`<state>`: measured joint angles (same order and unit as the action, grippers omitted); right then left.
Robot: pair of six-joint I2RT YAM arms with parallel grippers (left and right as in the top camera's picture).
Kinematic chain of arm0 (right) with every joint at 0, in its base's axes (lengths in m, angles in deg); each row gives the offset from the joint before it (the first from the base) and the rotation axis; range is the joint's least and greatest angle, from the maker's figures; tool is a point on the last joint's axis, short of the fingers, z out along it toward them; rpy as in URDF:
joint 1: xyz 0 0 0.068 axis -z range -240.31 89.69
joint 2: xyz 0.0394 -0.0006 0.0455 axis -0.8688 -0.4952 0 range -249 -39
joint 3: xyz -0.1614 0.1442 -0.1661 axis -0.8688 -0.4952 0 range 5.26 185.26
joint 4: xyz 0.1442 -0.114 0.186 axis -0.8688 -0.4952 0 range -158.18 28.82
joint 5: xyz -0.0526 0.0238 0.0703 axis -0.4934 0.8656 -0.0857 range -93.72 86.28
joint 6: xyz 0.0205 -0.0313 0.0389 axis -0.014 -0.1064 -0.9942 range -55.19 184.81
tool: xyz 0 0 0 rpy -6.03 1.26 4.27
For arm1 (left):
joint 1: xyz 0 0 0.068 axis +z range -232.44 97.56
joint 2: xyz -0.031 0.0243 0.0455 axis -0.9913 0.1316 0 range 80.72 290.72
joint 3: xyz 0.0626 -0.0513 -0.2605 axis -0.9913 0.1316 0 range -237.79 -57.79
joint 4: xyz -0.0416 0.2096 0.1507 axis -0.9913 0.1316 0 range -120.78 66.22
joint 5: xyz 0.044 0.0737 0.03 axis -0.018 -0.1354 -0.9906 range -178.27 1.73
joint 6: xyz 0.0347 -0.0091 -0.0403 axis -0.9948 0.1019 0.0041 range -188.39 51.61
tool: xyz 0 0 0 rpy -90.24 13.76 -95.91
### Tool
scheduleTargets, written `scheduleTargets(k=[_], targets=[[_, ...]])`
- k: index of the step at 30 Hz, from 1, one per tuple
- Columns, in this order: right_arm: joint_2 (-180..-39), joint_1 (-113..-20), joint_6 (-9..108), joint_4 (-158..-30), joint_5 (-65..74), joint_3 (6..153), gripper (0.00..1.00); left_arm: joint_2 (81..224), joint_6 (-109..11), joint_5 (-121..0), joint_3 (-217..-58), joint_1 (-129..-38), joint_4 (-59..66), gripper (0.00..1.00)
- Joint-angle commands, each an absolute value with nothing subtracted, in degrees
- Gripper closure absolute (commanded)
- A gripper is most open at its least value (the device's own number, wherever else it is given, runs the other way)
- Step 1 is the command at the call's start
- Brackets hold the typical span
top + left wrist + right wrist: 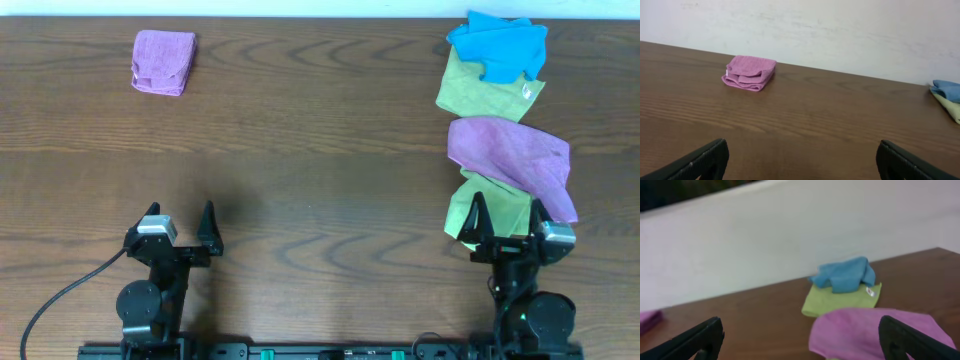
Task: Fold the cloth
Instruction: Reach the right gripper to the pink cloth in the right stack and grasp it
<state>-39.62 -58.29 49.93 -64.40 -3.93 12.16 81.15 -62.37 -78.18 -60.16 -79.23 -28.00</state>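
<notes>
I identify this site as a robotics lab test station. Indicators: a wood-grain worktop (300, 150) backed by a plain white wall (840, 25); a left arm (150, 280) and a right arm (525, 290) standing on a black base rail (330, 351) at its near edge; a loose cable (60, 297) beside the left arm; a pile of sample cloths (495, 90) in mixed colours.

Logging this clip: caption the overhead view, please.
Left gripper and right gripper open; purple cloth crumpled over green cloths near the right one, blue cloth beyond, folded purple pad far left.
</notes>
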Motion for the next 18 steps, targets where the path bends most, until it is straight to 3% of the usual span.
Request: scheduleTargets(k=[1, 5, 10, 18], targets=[[-39.4, -58.8, 47.9, -63.8, -4.5, 11.9, 0.01, 81.0, -62.2, -78.3, -58.1, -79.5, -27.4, 0.05], [-39.7, -58.8, 47.9, -63.7, -6.2, 11.9, 0.01, 81.0, -62.2, -78.3, -58.1, -79.5, -27.4, 0.04], [-46.0, -58.8, 38.8, -63.4, -7.8, 13.1, 0.01, 81.0, -62.2, -78.3, -58.1, -79.5, -27.4, 0.05], [-75.1, -58.8, 40.7, -63.9, -6.3, 29.7, 0.01, 81.0, -62.2, -78.3, -58.1, -79.5, -27.4, 0.05]])
